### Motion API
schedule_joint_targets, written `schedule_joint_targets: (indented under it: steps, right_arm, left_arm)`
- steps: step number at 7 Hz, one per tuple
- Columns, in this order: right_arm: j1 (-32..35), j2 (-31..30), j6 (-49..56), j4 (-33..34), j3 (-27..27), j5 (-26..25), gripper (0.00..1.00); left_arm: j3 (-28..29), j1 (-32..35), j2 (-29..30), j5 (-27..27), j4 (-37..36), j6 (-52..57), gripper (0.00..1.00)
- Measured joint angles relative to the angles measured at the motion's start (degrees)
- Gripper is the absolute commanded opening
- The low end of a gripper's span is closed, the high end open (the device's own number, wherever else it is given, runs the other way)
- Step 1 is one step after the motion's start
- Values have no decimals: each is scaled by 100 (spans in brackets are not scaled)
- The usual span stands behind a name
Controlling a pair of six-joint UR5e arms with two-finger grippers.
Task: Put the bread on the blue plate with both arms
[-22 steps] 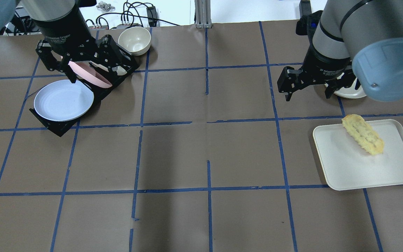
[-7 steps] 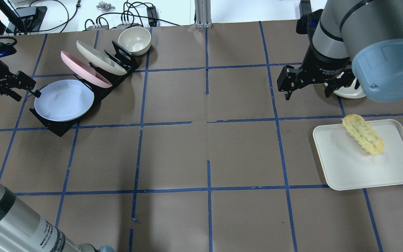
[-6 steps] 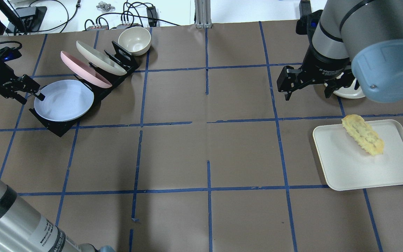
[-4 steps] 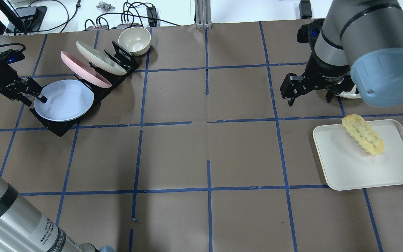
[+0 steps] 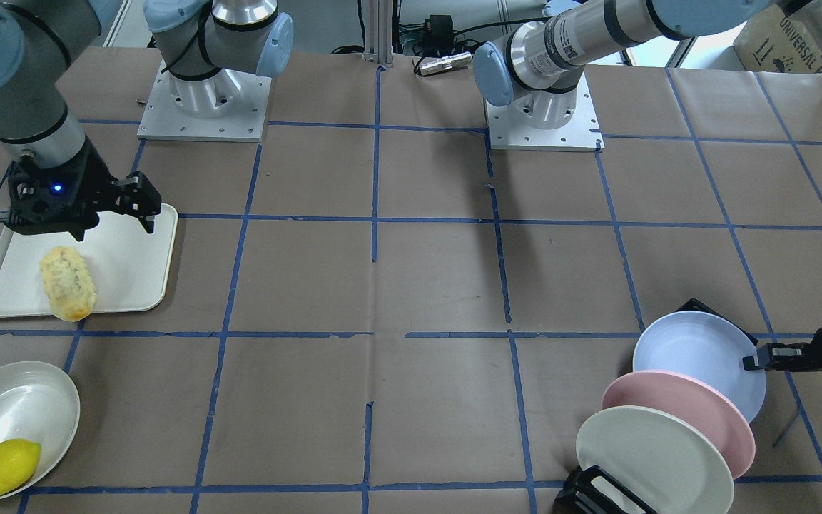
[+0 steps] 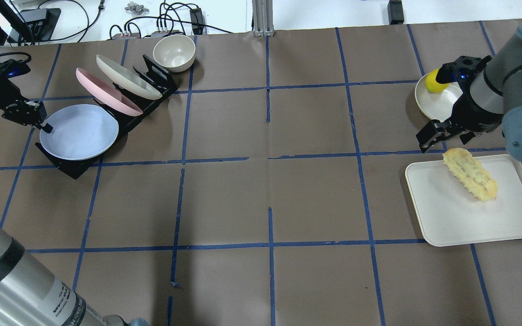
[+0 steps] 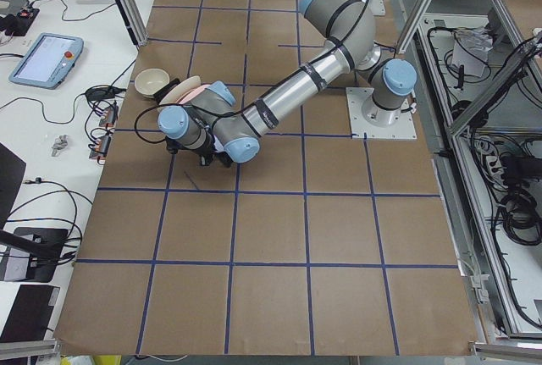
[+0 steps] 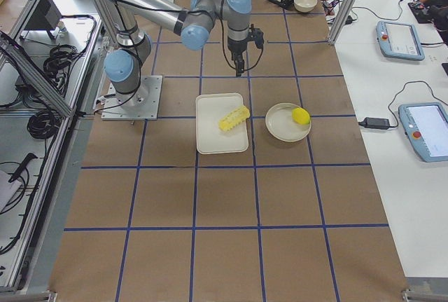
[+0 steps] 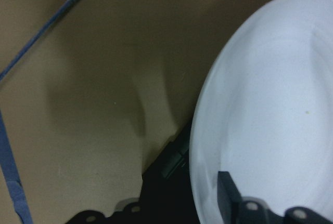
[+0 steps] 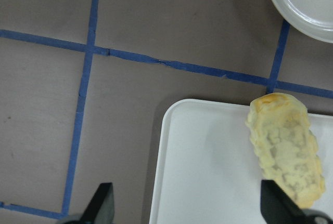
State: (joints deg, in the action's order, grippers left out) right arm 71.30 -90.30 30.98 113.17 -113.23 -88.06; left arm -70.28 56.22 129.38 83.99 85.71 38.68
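The bread [image 6: 469, 174] lies aslant on a white tray [image 6: 447, 222], also seen in the front view [image 5: 67, 282] and the right wrist view [image 10: 286, 151]. My right gripper [image 6: 447, 136] [image 5: 61, 225] [image 10: 187, 208] is open and empty, high over the tray's far edge just behind the bread. The blue plate [image 6: 79, 131] leans in the front slot of a black rack [image 6: 73, 165]. My left gripper [image 6: 39, 123] is at the plate's left rim. One finger [image 9: 229, 193] lies on the plate's upper face [image 9: 270, 104]; the other is hidden under the rim.
A pink plate [image 6: 102, 93] and a cream plate [image 6: 125, 81] stand in the rack behind the blue one. A small bowl [image 6: 174, 52] sits beyond. A shallow bowl [image 6: 442, 106] holding a lemon [image 6: 433, 81] sits past the tray.
My left arm swung from over the rack to its left and closed in on the blue plate's rim; rack and plates shifted slightly left. My right gripper moved right and down toward the bread, uncovering the lemon.
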Motion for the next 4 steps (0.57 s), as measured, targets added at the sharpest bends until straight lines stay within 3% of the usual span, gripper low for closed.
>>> schedule_joint_targets:
  steps: [4]
  right_arm:
    - [-709, 848, 2162, 969, -178, 138, 99]
  left_arm:
    - [322, 190, -276, 45, 395, -11, 15]
